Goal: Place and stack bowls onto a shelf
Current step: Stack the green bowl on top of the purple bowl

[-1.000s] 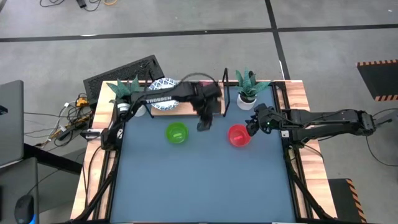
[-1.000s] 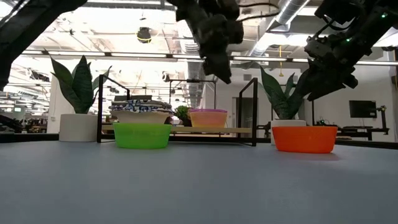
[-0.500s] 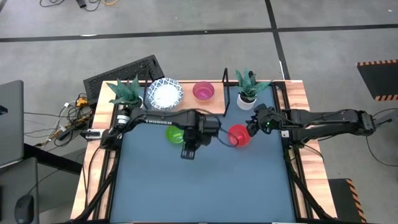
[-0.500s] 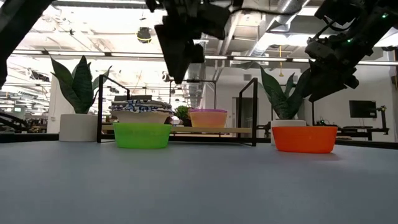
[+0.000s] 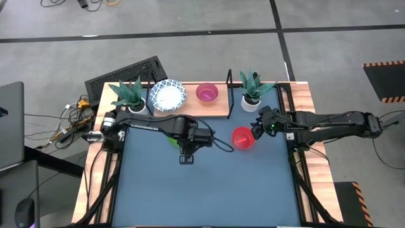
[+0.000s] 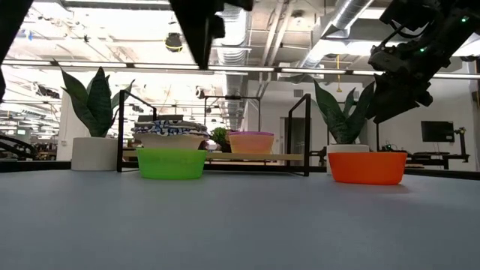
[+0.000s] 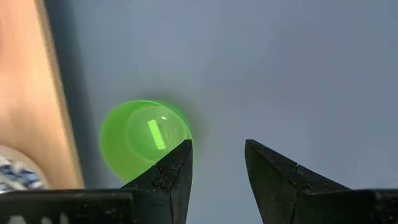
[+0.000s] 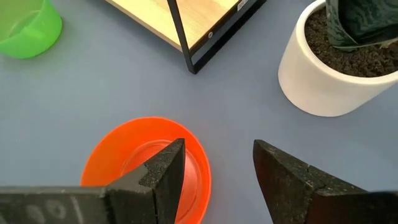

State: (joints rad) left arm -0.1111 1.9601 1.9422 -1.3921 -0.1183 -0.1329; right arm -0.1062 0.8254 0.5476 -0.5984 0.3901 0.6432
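Observation:
A green bowl stands on the blue tabletop in front of the shelf, mostly hidden under my left arm in the high view. My left gripper hangs open above the table, just on the near side of that bowl. The red bowl sits to the right. My right gripper hovers open above the red bowl's right rim without touching it. On the shelf rest a stack of white blue-patterned bowls and a purple bowl. No yellow bowl shows on its own.
Two plants in white pots stand at the shelf's ends, one on the left and one on the right. The shelf's black frame posts rise at its corners. The near half of the blue tabletop lies on the near side of both bowls.
My left gripper has drawn back from the shelf toward the table's near edge and a little to the left, passing over the green bowl at about the same height. The purple bowl on the shelf, covered by the arm before, now shows from above. The right arm and all bowls have kept still.

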